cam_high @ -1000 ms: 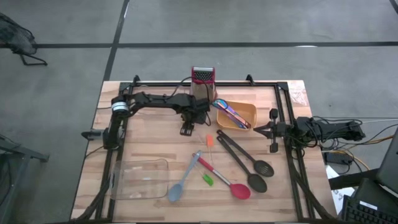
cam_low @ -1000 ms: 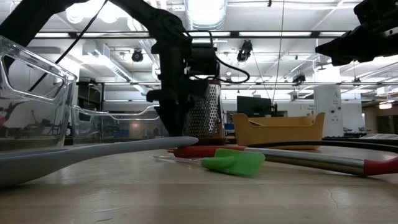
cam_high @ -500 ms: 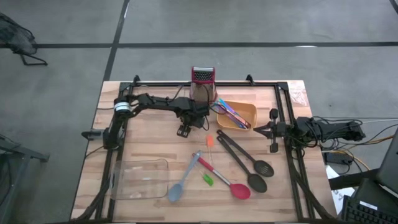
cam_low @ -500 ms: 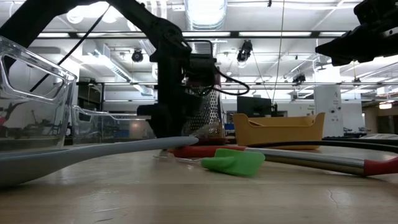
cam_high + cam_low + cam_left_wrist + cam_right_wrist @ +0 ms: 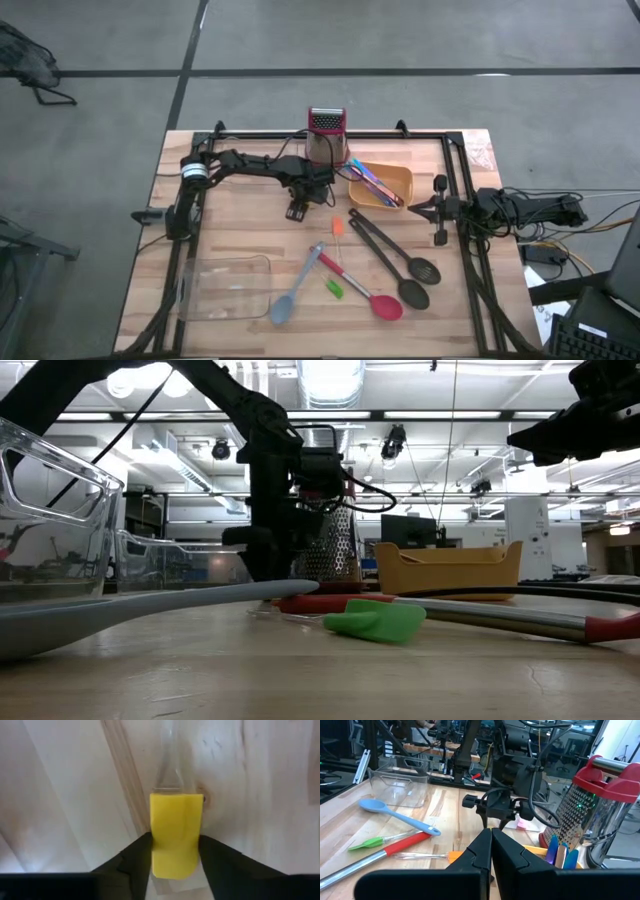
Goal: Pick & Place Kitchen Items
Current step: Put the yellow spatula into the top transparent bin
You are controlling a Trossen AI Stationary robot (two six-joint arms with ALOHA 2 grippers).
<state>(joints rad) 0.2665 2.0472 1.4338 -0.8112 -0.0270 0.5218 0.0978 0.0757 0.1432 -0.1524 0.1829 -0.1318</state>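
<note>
My left gripper (image 5: 298,209) stands low over the middle of the table, in front of the grater, and points down. It is shut on a small yellow block (image 5: 175,825) that has a clear handle (image 5: 171,755). The gripper hides the block in the high view. My right gripper (image 5: 437,210) waits shut at the table's right edge and holds nothing. A black slotted spoon, a black solid spoon, a red-headed spoon (image 5: 362,292), a grey-blue spatula (image 5: 297,285), a green block (image 5: 333,289) and an orange block (image 5: 338,228) lie flat on the table. My left gripper pinches the yellow block by its two long sides (image 5: 156,845) between its two fingers (image 5: 135,860). The fingers come from above and point down. The clear handle runs away from the fingers over the wood. Whether the block is lifted off the table, I cannot tell.
A red-topped metal grater (image 5: 326,135) stands at the far edge. Beside it an orange bowl (image 5: 400,180) holds coloured sticks (image 5: 372,184). A clear tray (image 5: 225,288) sits near the front left. A black frame (image 5: 460,170) runs along the table's edges.
My left gripper has gone down a little toward the table in front of the grater and has shifted slightly toward the table's left edge. The right arm and the loose items have kept still.
</note>
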